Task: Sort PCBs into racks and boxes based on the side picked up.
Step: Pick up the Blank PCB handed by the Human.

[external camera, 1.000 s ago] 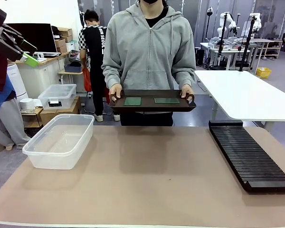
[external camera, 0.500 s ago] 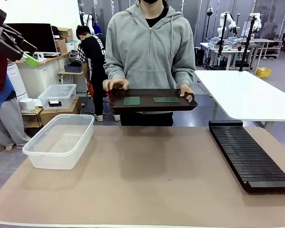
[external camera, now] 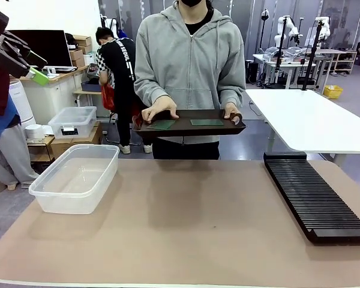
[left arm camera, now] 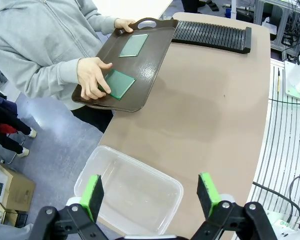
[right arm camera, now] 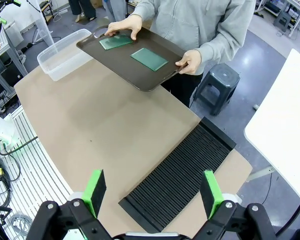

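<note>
Across the table a person holds a dark brown tray (external camera: 189, 129) carrying two dark-green PCBs. One hand (external camera: 159, 110) rests on the picture-left PCB (external camera: 162, 125); the other PCB (external camera: 206, 122) lies untouched. The clear box (external camera: 75, 177) stands at the table's left and the long black rack (external camera: 315, 198) at its right. My left gripper (left arm camera: 151, 195) hangs open high above the box (left arm camera: 130, 190), far from the tray (left arm camera: 150, 65). My right gripper (right arm camera: 152, 192) is open above the rack (right arm camera: 182, 175), with both PCBs (right arm camera: 115, 42) (right arm camera: 149, 59) farther off on the tray.
A white table (external camera: 312, 120) stands behind the rack. A smaller lidded clear box (external camera: 72, 122) sits on a low shelf at the back left. A dark stool (right arm camera: 217, 82) is beside the person. The brown tabletop (external camera: 192, 222) spreads between box and rack.
The person let go of one tray handle and laid that hand on the picture-left PCB, holding the tray by the other handle. Neither gripper has moved.
</note>
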